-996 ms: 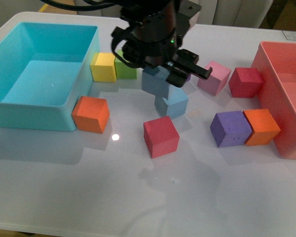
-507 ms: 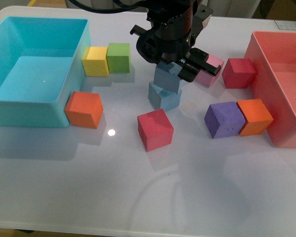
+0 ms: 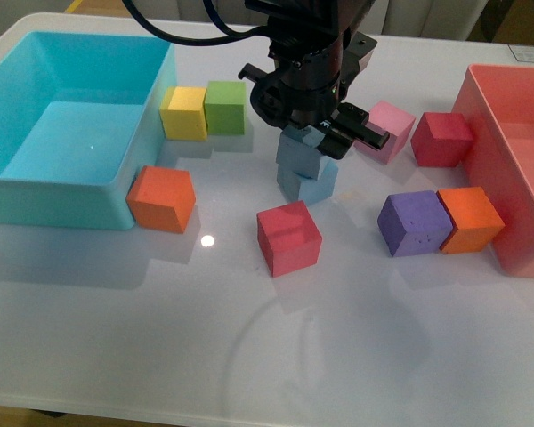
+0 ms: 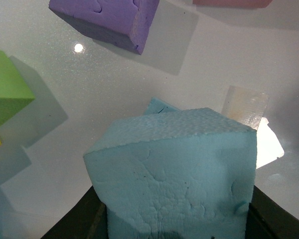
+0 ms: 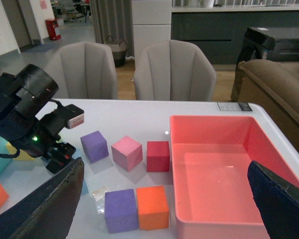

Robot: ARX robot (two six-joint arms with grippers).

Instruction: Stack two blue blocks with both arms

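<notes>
Lowered since a second ago, the left tool (image 3: 304, 140), clamped on the upper blue block (image 3: 299, 157), now seems to rest it, skewed, on the lower blue block (image 3: 311, 185), right of the turquoise bin (image 3: 71, 203). Best square it and part the jaws slowly so foam doesn't drag; the right tool (image 5: 164, 191), apart and empty, could steady the base. Glossy white worktop (image 3: 249, 356), grey chairs (image 5: 174, 69) beyond

Pale sky-blue, faintly speckled blue blocks (image 3: 300, 153) — glossy black arm (image 3: 307, 53) — turquoise bin (image 3: 53, 200), salmon-pink bin (image 3: 491, 191), white table (image 3: 249, 356)
</notes>
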